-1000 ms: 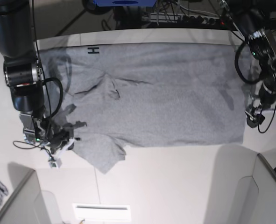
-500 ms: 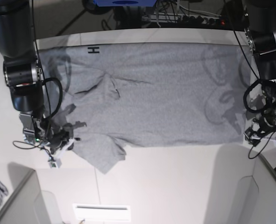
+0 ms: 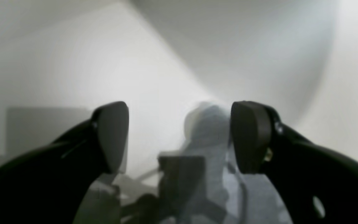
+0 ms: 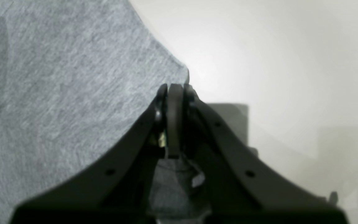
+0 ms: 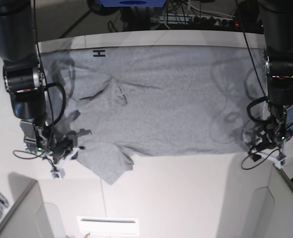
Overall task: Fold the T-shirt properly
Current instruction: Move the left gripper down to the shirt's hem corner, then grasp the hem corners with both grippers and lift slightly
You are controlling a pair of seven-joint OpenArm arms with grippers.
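The heather-grey T-shirt (image 5: 161,99) lies spread across the white table (image 5: 176,193), with one sleeve (image 5: 109,166) flopped toward the near edge. In the base view my right gripper (image 5: 71,148) sits at the shirt's left edge beside that sleeve. The right wrist view shows this gripper (image 4: 174,90) shut, with the cloth's edge (image 4: 57,93) drawn up to its tips. My left gripper (image 5: 261,148) hovers at the shirt's near right corner. It stands open (image 3: 179,137), with blurred grey cloth (image 3: 216,186) low between its fingers (image 3: 250,137).
Black lettering (image 5: 99,53) shows at the shirt's far left corner. Grey partition panels (image 5: 17,213) (image 5: 285,198) flank the table's near corners. A white label (image 5: 108,224) lies at the front edge. Cables and a power strip (image 5: 196,20) run behind the table.
My left arm has swung from the shirt's right side down to its near right corner, its jaws still wide. The right arm and the shirt have stayed put.
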